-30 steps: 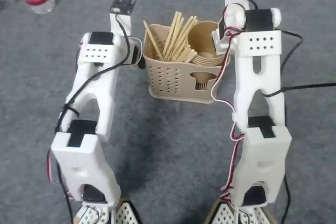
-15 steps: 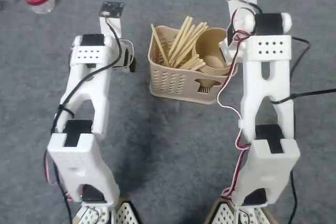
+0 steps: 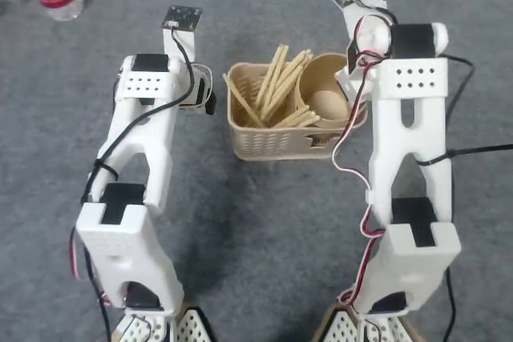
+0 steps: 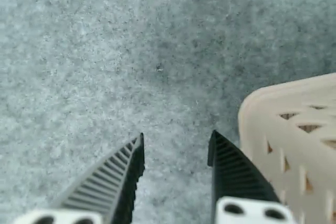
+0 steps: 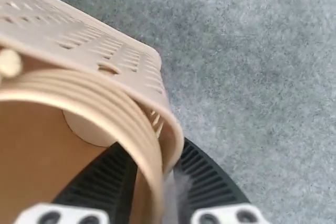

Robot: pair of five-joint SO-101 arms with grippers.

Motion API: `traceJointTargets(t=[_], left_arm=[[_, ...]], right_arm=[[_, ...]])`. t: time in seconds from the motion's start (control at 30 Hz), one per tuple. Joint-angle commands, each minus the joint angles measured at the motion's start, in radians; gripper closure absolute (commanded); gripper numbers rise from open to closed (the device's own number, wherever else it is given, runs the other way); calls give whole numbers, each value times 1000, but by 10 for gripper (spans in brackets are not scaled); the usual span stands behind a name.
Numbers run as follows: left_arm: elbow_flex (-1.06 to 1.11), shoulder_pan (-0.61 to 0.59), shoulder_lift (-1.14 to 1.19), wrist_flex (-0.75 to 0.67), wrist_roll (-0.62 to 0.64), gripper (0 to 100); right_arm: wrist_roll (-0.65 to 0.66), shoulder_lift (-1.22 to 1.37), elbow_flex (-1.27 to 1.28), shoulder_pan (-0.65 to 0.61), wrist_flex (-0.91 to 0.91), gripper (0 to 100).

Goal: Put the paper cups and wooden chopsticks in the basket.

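Right claw (image 5: 157, 169) grips the beige, slotted basket (image 5: 79, 30).

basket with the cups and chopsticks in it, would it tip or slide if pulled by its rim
Probably light: the basket is thin perforated plastic holding only paper cups and wooden chopsticks. It may tilt rather than slide, since the right gripper clamps one wall at the rim and the grey mat looks grippy. The chopsticks lean loosely and could shift.

lt: bright, diffuse | shdw: soft, beside left arm (image 3: 136, 150)
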Motion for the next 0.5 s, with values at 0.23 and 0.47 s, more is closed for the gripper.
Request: traceJointTargets(t=[0.23,0.47], left_arm=[[-12,-9,121,-101,11,807],[-5,-9,126,-115,101,807]], right_arm=[[-17,-134,89,-18,48,991],[-66,-277,258,-48,48,991]])
